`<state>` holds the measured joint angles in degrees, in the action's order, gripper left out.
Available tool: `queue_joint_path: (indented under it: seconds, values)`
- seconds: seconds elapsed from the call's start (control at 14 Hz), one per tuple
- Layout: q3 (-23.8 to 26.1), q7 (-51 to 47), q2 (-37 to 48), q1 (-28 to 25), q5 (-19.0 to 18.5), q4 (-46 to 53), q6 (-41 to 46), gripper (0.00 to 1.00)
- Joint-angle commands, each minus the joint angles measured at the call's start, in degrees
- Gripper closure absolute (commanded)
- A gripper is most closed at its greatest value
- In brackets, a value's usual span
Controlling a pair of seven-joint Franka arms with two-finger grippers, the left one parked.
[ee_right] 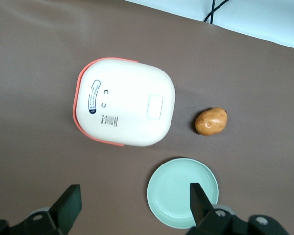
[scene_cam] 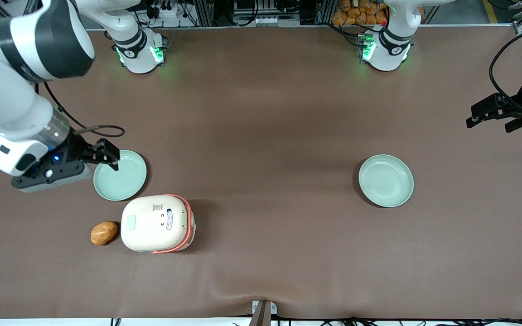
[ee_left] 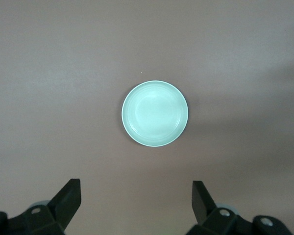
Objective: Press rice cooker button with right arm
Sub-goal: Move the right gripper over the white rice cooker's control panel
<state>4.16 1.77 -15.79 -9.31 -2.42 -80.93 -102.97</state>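
Observation:
The cream-white rice cooker (scene_cam: 157, 223) with its salmon-orange band stands on the brown table, lid closed. It also shows in the right wrist view (ee_right: 125, 103). The pale mint button (scene_cam: 131, 222) is on the lid at the end nearest the working arm, and shows in the wrist view too (ee_right: 155, 106). My right gripper (scene_cam: 111, 156) is open and empty, held in the air over the edge of a pale-green plate (scene_cam: 120, 175). It is farther from the front camera than the cooker and apart from it. In the wrist view the gripper (ee_right: 134, 200) has wide-spread fingers.
A brown potato (scene_cam: 103, 232) lies on the table beside the cooker's button end, also seen in the wrist view (ee_right: 211, 121). The plate (ee_right: 183, 192) sits under one finger. A second pale-green plate (scene_cam: 386, 180) lies toward the parked arm's end.

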Motion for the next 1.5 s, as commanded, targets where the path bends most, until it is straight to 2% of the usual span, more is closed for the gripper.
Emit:
queue_joint_path:
  seconds: [0.0, 0.21, 0.36, 0.57, 0.71, 1.43]
  values:
    - [-0.38, -0.36, -2.75, -0.36, -0.84, 0.77, -2.14, 0.25]
    - [-0.38, -2.9, -4.95, -0.79, -0.92, 0.68, -5.56, 0.63]
    - [-0.38, -3.0, -6.79, -0.97, -0.92, 0.68, -8.73, 0.81]
    - [-0.64, -3.09, -9.08, -0.88, -0.84, 0.68, -11.64, 0.96]
    - [-0.64, -3.0, -10.4, -0.53, -0.75, 0.68, -12.17, 1.0]
    - [-1.96, -3.0, -16.64, 0.08, -0.48, 0.24, -19.11, 1.0]
